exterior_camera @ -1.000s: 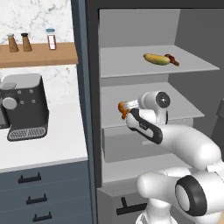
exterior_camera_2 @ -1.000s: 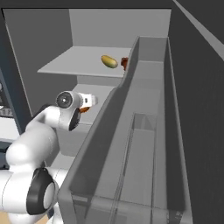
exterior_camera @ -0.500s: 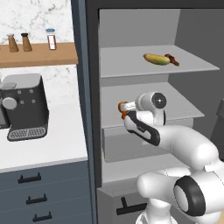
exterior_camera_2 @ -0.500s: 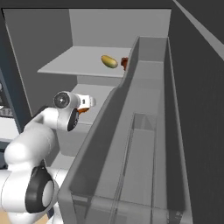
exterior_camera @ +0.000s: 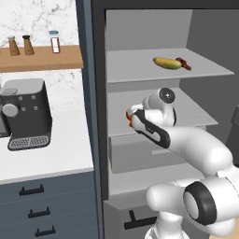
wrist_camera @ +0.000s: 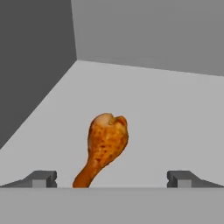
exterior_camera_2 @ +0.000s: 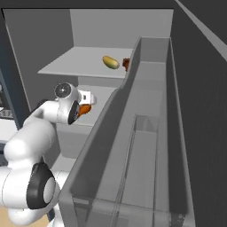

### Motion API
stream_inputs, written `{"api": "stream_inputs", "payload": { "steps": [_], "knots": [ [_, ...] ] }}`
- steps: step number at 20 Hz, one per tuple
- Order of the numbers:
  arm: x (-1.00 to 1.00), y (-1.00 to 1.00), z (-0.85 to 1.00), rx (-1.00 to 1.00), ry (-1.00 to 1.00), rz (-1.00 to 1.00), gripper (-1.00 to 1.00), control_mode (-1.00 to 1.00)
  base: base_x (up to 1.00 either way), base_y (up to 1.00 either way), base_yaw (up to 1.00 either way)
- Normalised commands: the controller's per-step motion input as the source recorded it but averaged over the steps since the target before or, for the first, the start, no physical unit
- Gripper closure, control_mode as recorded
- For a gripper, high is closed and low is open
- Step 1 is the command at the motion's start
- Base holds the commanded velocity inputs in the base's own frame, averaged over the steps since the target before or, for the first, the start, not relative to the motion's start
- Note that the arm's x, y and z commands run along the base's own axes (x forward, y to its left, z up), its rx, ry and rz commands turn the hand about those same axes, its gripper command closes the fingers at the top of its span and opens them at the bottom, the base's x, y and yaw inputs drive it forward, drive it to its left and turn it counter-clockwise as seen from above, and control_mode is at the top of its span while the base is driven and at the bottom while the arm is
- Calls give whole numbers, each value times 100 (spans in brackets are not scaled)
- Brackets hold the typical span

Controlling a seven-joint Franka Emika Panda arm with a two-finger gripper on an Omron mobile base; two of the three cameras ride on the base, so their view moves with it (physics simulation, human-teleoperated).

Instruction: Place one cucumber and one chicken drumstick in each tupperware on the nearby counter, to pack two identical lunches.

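While reaching into the open fridge, gripper spread wide, nothing held. Aimed at chicken drumstick lying flat on middle shelf, fat end pointing away from hand, thin bone end pointing back between fingertips. Also visible as orange patch by the hand from the left base camera and the right base camera. Not yet touched, as far as can be judged. Sits left of centre between the tips, nearer the left one.

On top shelf: yellowish oblong item with brown piece beside it; identity of either not certain. No trays or cucumber identified from these angles.

Risks, judged from present pose:
- Off-centre approach. Closing now likely to catch only the thin bone end; rounded, tapered shape could pivot or squirt out sideways.
- Advancing further without correcting could nudge bone end and spin the piece across the smooth shelf toward left wall.
- Pinch on narrow end leaves heavy end hanging; may droop or slip during carry.
- Tight space: forearm under top shelf, fridge door bin close on right. Wide swing on withdrawal could clip shelf edge or door and knock the load free.
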Motion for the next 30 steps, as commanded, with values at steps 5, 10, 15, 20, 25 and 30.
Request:
{"api": "stream_inputs", "payload": {
  "steps": [5, 10, 15, 20, 25, 30],
  "knots": [
    [0, 0, 25, 1, 14, 1, -100, -100, 0, 0, 0],
    [-14, 0, -49, 0, -1, 5, -100, -100, 0, 0, 0],
    [-3, 6, -71, 0, -9, 0, -100, -100, 0, 0, 0],
    [1, 13, -17, 0, -2, 0, -100, -100, 0, 0, 0],
    [22, 16, 0, 1, 0, 1, -100, -100, 0, 0, 0],
    [29, 9, -3, 0, 0, 1, -100, -100, 0, 0, 0]
  ]
}}
